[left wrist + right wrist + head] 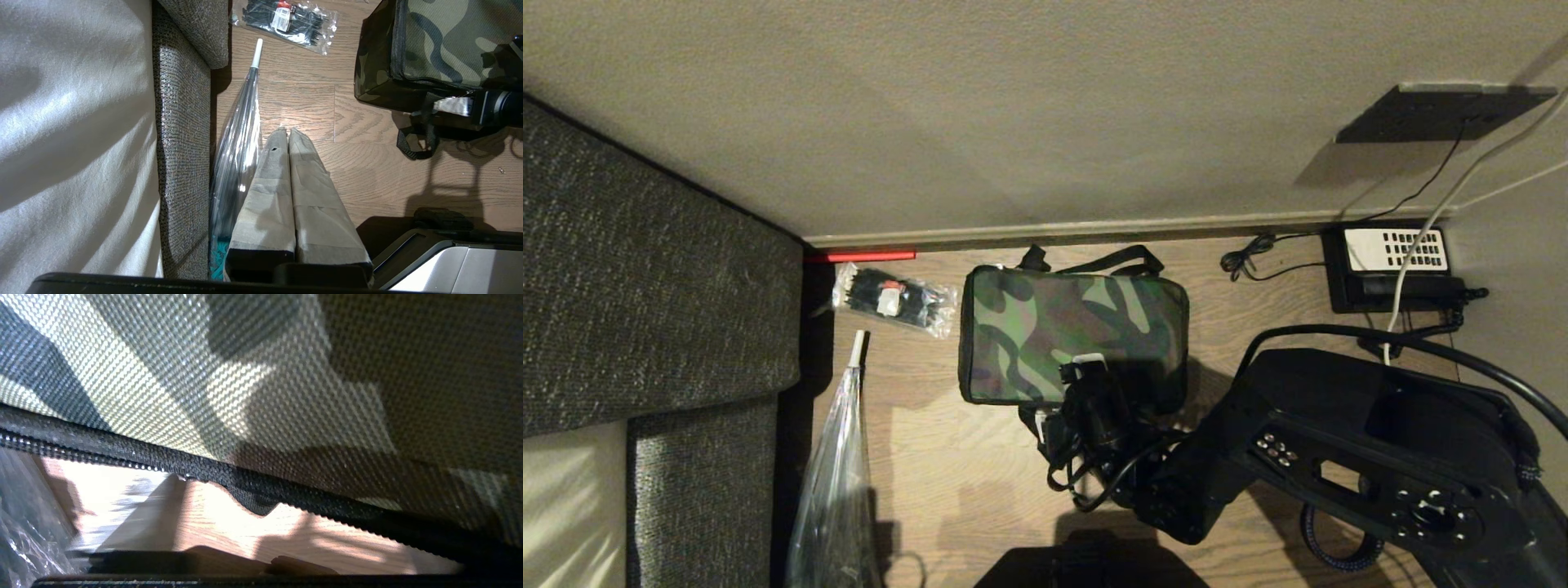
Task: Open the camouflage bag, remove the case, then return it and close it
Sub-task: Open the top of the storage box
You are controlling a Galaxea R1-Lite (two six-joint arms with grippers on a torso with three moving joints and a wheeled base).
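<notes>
The camouflage bag (1072,333) is laid zipped on the wooden floor (947,482), the right end effector (1086,371) is positioned at its near edge, fingers wide open, finger motion not discernible, and the left end effector (286,134) is held together.

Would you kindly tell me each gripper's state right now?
Left gripper: shut, holding nothing.
Right gripper: at the near edge of the boxy camouflage fabric bag; wide open; whether the fingers are moving cannot be told.
</notes>
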